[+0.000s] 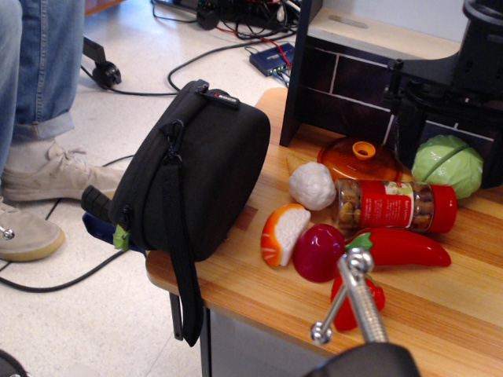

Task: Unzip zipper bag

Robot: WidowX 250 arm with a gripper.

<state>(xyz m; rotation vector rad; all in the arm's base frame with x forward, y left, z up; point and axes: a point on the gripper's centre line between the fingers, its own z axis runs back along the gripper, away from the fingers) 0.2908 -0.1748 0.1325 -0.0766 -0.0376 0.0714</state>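
Observation:
The zipper bag is a large black padded case standing on its edge at the left end of the wooden table, partly overhanging it. Its black strap hangs down over the table edge, and a small green tag shows at its lower left. The zipper runs around the edge and looks closed. My gripper shows as black fingers at the top right, low over the table and right of the bag, not touching it. Its jaws stand wide open.
Toy foods lie right of the bag: a white bulb, an orange slice, a red round piece, a red pepper, a jar, an orange lid and a green cabbage. A black toy unit stands behind. A person's shoes are on the floor at left.

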